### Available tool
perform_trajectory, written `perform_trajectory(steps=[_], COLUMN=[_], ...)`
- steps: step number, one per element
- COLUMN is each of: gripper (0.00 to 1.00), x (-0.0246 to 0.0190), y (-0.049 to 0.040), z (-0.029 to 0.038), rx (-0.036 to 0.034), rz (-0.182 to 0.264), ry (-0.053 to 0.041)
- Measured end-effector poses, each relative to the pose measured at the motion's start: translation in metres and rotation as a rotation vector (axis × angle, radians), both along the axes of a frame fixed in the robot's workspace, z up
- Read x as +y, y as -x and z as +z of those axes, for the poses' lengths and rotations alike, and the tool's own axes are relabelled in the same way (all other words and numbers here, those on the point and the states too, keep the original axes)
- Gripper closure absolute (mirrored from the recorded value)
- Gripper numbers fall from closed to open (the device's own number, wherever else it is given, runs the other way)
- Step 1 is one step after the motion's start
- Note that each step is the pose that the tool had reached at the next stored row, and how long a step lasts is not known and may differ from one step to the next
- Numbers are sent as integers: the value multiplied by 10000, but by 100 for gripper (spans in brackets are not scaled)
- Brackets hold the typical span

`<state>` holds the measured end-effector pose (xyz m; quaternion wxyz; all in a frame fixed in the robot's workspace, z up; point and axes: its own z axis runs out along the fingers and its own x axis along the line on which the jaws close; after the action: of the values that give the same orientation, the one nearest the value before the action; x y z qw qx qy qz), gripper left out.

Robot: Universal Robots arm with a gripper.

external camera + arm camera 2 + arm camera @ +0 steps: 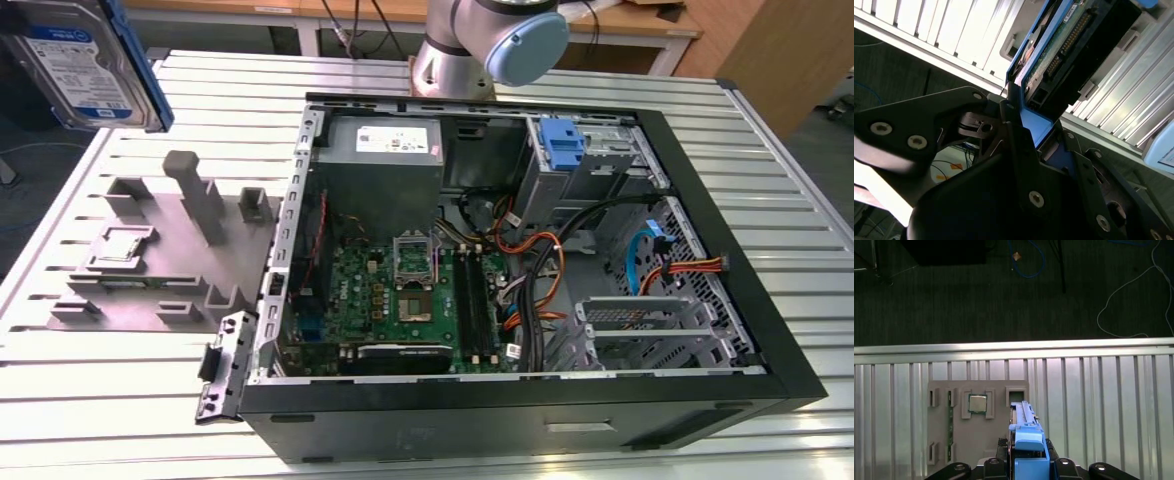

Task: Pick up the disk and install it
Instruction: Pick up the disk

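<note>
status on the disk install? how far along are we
Done: pickup. The disk is clamped in the claw and raised clear above the grey fixture. In hand: it hangs in the air at the exterior view's left, outside the open computer case. Left: the install itself, since the disk is not yet in the case.

The disk (80, 62) hangs in the air at the exterior view's left, over the worktop (134, 400), well apart from the open computer case (507, 420). A grey fixture (147, 260) lies beside the case.
</note>
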<state>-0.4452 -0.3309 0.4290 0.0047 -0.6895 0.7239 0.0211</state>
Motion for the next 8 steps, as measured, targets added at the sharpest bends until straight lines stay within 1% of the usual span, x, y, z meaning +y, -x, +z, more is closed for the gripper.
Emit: perform_trajectory(steps=[8], gripper=[64], x=[0], y=[0], z=[27], rx=[0], rz=[0], ry=[1])
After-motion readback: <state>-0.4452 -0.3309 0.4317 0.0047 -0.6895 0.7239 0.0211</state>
